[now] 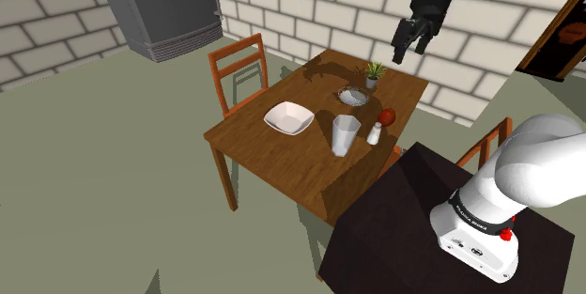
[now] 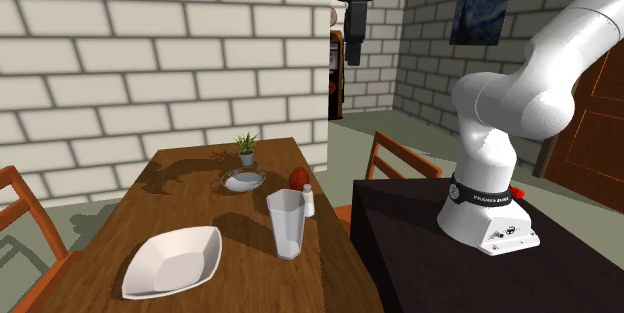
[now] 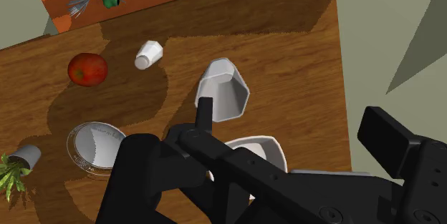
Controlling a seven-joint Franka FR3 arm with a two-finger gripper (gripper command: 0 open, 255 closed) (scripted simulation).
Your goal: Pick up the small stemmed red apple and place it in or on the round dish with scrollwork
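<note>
One apple (image 1: 386, 116) (image 2: 297, 178) (image 3: 87, 69), red and small, sits upright on the worktop (image 1: 282, 165) (image 2: 150, 211) near the edge that faces the stand (image 1: 394, 208). I see it close to the dish (image 1: 354, 96) (image 2: 243, 180) (image 3: 95, 147) but not touching it; the dish is round, pale, with a patterned rim, and it lies flat. A white shaker (image 1: 374, 133) (image 2: 308, 200) (image 3: 148, 54) stands just beside the apple, on the side away from the wall. Next to the shaker is a tall grey cup (image 1: 345, 135) (image 2: 285, 223) (image 3: 223, 91), and beyond that a square white bowl (image 1: 288, 117) (image 2: 173, 261) (image 3: 258, 151), well apart from the apple. A small potted plant (image 1: 374, 74) (image 2: 246, 148) (image 3: 14, 165) stands behind the dish, toward the brick wall.

My gripper (image 1: 409, 46) (image 2: 354, 46) (image 3: 294, 119) hangs high over the worktop, well above everything, pointing down. Its fingers stand apart with nothing between them; from the wrist view I look down past them onto the cup and bowl, with the apple off to one side.

A wooden chair (image 1: 239, 67) is pushed up to the worktop at the shoulder view's left, and a grey fridge (image 1: 160, 10) stands behind it.
</note>
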